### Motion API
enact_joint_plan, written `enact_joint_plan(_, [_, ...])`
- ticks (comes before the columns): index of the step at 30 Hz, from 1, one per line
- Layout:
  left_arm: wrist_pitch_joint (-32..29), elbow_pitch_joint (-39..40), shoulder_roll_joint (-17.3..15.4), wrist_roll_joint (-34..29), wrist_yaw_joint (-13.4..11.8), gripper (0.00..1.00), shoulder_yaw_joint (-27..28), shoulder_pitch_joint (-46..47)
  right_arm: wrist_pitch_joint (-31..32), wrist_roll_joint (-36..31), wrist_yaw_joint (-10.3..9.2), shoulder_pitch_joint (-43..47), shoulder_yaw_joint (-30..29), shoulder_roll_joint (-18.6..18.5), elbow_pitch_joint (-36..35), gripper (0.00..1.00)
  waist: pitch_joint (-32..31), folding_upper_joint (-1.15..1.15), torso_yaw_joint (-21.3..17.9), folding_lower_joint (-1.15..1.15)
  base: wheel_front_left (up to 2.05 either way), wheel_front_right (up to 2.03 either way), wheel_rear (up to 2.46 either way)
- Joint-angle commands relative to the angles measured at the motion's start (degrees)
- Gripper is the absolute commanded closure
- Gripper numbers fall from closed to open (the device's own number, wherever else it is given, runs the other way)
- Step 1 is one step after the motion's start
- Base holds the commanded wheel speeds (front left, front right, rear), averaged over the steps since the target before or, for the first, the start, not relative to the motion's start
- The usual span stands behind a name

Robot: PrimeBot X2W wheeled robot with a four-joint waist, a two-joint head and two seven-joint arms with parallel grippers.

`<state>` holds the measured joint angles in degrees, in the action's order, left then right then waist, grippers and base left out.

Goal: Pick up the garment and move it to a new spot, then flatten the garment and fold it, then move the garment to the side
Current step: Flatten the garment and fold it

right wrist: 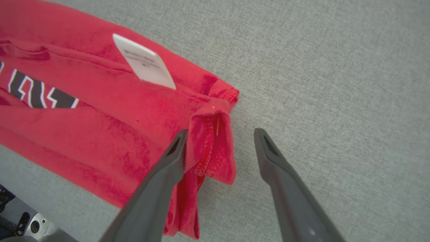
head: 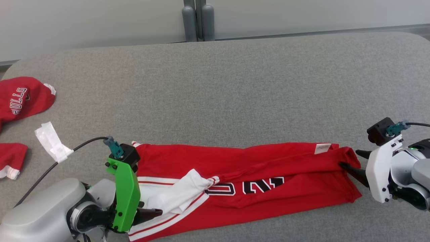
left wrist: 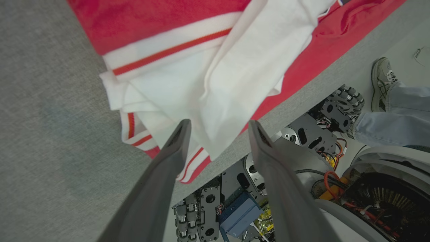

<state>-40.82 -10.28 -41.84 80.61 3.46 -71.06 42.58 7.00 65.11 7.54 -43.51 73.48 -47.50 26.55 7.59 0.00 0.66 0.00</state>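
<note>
Though the garment (head: 262, 174) is already down to a long narrow strip, it's prob. not finished: cross fold & the shift to the side are not yet done. It lies on the grey desk (head: 235, 84) close to the near edge, running left-right, w/ the white-trimmed end at the left gripper (left wrist: 220, 124) & the red hem end at the right gripper (right wrist: 220, 131).

Left fingers (left wrist: 168, 161) are spread, nothing pinched; white cloth lies just past the tips, near the desk edge. Right fingers (right wrist: 161, 174) are also spread wide. A small raised tuck of hem stands btw them, right beside one finger, not clamped.

Handling: thin jersey knit, light, floppy, no stiffness, so it'll sag & drag wherever it isn't held, & the layers can slide apart. Best hold = all layers together at the end corners, i.e. the stitched hem on the right & the striped trim on the left, where the cloth is thicker. The loose white flap mid-left could spill out on a lift. Skip the white label (head: 322, 148): too small to carry anything. Other red cloth (head: 23, 97) sits well apart at far left.
</note>
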Motion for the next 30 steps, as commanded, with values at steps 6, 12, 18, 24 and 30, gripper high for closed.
enact_joint_plan(6, [0.78,-0.51,-1.02,0.63,-0.04,0.00,0.64,-1.28,1.61,-4.11,-0.10,1.13,-0.01,-2.64,-2.55,0.00,-3.29,0.00,-0.45,0.00,0.00,0.00,0.00])
enact_joint_plan(12, [7.94,1.50,-3.74,-1.70,-0.57,0.00,3.89,-0.97,-3.40,-2.22,-0.10,-0.37,-0.01,-4.59,-2.81,0.00,-6.81,0.00,-0.64,0.00,0.00,0.00,0.00])
enact_joint_plan(18, [21.53,4.92,-6.81,-6.13,-3.78,0.00,8.45,-2.85,-16.74,1.26,-0.10,-1.80,-1.52,-5.99,-2.86,0.00,-7.89,0.00,-0.41,0.00,0.00,0.00,0.00])
enact_joint_plan(24, [39.45,7.53,-7.66,-11.67,-11.06,0.00,13.14,-7.63,-22.24,1.88,-0.09,1.73,-13.93,-3.11,-2.03,0.00,-8.08,0.00,-0.23,0.00,0.00,0.00,0.00])
enact_joint_plan(30, [54.63,9.33,-7.37,-12.96,-18.11,0.00,19.54,-14.61,-22.15,-9.00,-0.09,15.46,-39.00,5.84,-3.14,0.00,-8.02,0.00,0.11,0.00,0.00,0.00,0.00])
